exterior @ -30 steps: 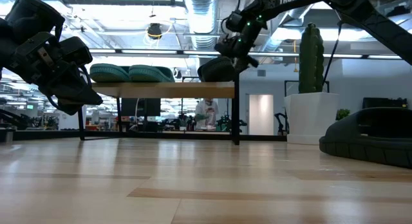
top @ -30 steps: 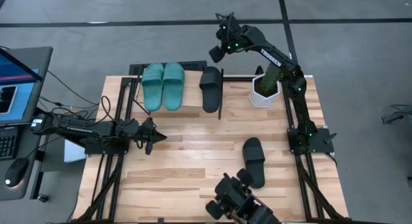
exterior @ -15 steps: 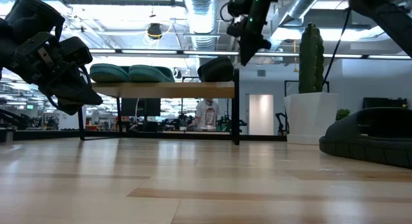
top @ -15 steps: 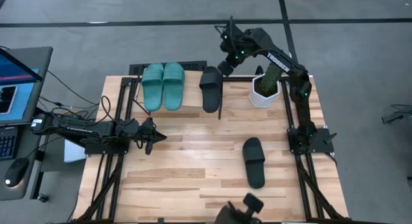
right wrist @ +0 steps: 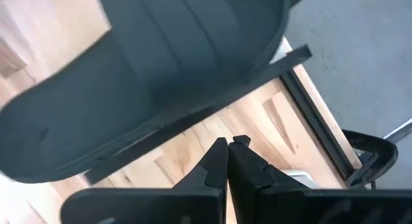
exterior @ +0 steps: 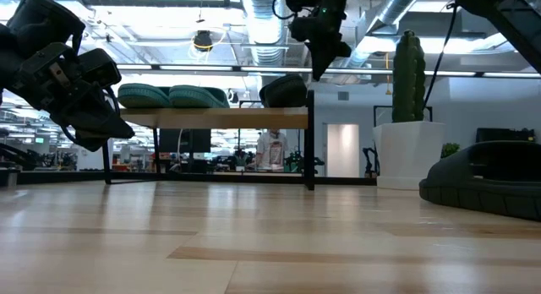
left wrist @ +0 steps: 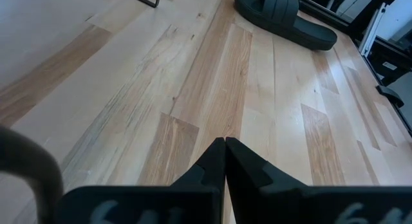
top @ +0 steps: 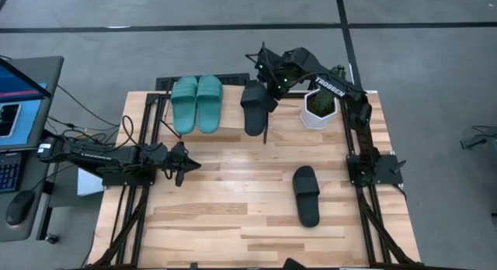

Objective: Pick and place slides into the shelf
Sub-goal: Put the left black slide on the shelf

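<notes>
Over the shelf [top: 213, 129]: right end effector [top: 262, 64] has pulled up from the black slide [top: 254, 105] and pinched shut, empty.
Shelf load: 2 teal slides [top: 197, 103] plus 1 black, side by side on top.
Left to do: second black slide [top: 306, 194] lies on the counter [top: 225, 200], well apart.
Left end effector [top: 189, 164]: shut, empty, waiting near the counter's left edge.

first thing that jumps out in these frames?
The low wood-topped shelf at the table's far edge, carrying the teal-green rubber slide pair and one black rubber slide. The right claw hangs shut and empty just above that black slide. A second black slide lies alone on the tabletop near the right arm's base.
</notes>
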